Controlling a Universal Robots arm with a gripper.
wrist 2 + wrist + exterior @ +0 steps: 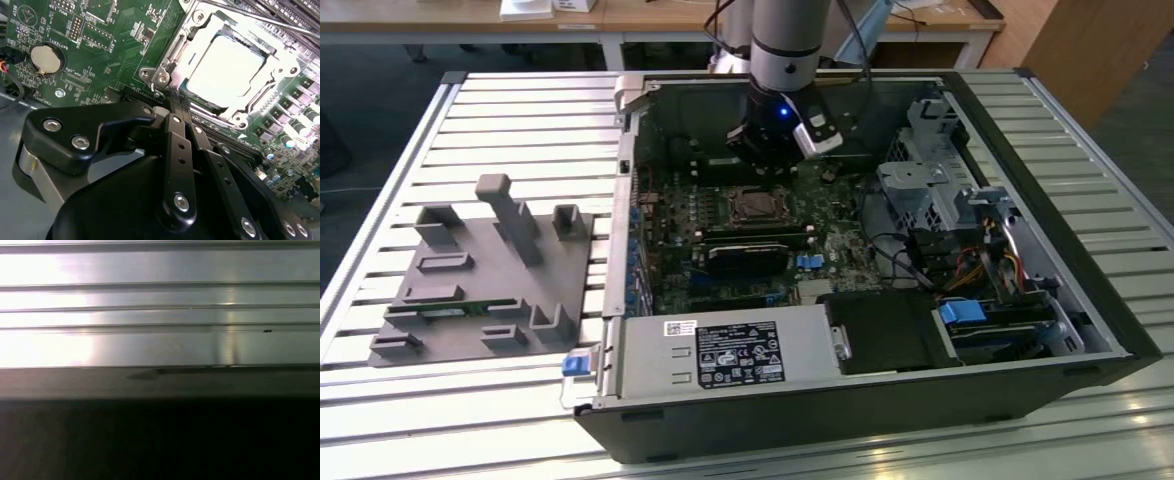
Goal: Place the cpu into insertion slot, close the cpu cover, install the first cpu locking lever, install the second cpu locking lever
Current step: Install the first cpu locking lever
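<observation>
Closest to the exterior camera sits the open computer case (881, 400), lying on the slatted aluminium bench (400, 400). Within it I see the green motherboard (670, 262), the grey power supply box (720, 355) at the case's near edge, and a drive cage (927, 190) with loose cables along the side on the exterior view's right. The gripper (771, 150) hangs inside the case toward its far edge, just beyond the insertion slot (754, 205). A grey fixture block (487, 285) rests on the bench, outside the case on the exterior view's left.

From the second wrist view, the gripper's (172, 102) black fingers (176, 150) look drawn close together with nothing between them, their tips at the socket's near corner. The cpu (225, 67) lies flat in the slot, and the cpu cover (172, 52) appears lowered over it as a metal frame around the chip's bright top. A thin locking lever (250, 17) runs along the far side of the socket. My judgement is that the work is at the levers now; I would keep the tips low and square to the rod, pushing steadily so it hooks under its catch without scraping the board.

From the first wrist view, I have bright bench slats (160, 305) above a dark band.
</observation>
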